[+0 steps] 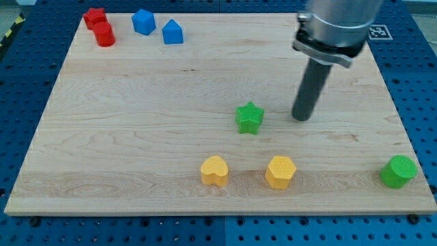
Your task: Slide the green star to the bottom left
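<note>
The green star point(249, 117) lies on the wooden board point(136, 137), a little right of the middle. My tip point(300, 119) stands on the board to the star's right, a short gap away and not touching it. The dark rod rises from it toward the view's top right.
A yellow heart point(214, 171) and a yellow hexagon point(280, 171) lie below the star. A green cylinder-like block point(398, 171) sits at the bottom right. Two red blocks point(100, 26) and two blue blocks point(157, 26) lie at the top left.
</note>
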`<move>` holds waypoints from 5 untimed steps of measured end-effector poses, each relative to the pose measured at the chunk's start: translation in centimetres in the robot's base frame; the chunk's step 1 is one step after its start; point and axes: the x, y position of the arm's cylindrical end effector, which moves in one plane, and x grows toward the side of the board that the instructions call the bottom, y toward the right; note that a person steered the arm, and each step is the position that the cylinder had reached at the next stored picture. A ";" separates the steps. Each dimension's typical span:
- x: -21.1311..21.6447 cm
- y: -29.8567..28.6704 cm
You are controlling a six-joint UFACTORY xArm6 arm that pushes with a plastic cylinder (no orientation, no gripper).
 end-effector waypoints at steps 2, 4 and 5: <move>-0.1 -10.5; -3.6 -12.5; -2.8 -4.3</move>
